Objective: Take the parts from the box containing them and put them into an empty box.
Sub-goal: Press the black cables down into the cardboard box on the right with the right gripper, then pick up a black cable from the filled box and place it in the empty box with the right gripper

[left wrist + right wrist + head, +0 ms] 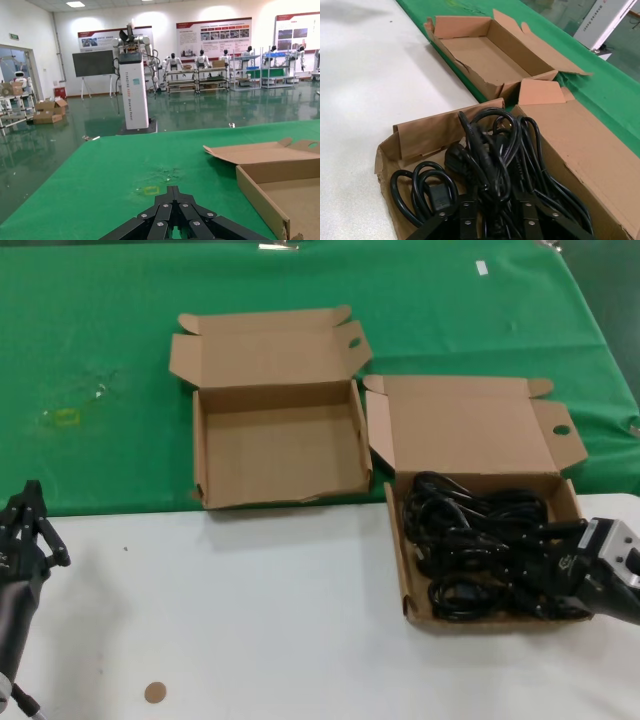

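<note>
The box containing the parts (396,530), with a small round hole in its lid flap, stands at the right and holds a tangle of black cables (470,530) with plugs. My right gripper (535,555) reaches into it from the right, its fingers apart and down among the cables (490,150), which lie between them. The empty box (200,455), with an oval flap hole, stands open to the left of it and shows in the right wrist view (485,55). My left gripper (33,502) is shut and empty, parked at the table's front left, also seen in the left wrist view (173,189).
The front of the table is white (250,620); the back is covered by green cloth (110,330) with a yellow mark (66,417). A small brown disc (154,692) lies near the front edge. The two boxes nearly touch.
</note>
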Available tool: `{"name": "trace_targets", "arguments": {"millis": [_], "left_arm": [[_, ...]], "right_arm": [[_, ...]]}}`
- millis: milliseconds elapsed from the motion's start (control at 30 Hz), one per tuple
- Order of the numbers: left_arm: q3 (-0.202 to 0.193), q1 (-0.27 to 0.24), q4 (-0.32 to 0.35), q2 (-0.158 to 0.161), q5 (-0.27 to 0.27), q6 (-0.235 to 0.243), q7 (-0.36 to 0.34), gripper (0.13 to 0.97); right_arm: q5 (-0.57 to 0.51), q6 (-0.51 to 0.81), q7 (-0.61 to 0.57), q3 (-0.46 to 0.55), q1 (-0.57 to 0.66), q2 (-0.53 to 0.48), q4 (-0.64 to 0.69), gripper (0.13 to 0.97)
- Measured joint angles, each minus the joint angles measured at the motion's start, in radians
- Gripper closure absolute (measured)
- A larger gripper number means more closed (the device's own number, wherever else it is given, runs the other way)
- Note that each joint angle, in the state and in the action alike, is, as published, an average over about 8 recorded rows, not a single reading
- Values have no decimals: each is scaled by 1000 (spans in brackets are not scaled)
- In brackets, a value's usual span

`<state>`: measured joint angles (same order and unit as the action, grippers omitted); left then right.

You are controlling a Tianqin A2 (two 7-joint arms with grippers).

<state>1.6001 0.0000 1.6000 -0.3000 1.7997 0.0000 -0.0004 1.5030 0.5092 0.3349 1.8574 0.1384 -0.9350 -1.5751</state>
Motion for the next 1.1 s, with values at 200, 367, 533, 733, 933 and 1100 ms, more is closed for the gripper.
{"name": "trace_targets", "arguments": {"millis": [200,367,533,733,933,1100], "left_arm": [[0,0,0,0,0,0,0,953],[0,0,0,0,0,0,0,953],[0,0,0,0,0,0,0,953],[0,0,0,0,0,0,0,953],[0,0,0,0,0,0,0,953],[0,0,0,0,0,0,0,953]], "right_arm": [[-8,14,-2,-16,2,8,-2,786],[-19,20,5,-32,-2,9,-13,851],[-35,21,19,-50,-10,5,-32,864],[-56,24,37,-73,-11,1,-57,871],[-88,42,48,-79,26,10,-72,872],[-143,84,65,-56,113,45,-74,873]]}}
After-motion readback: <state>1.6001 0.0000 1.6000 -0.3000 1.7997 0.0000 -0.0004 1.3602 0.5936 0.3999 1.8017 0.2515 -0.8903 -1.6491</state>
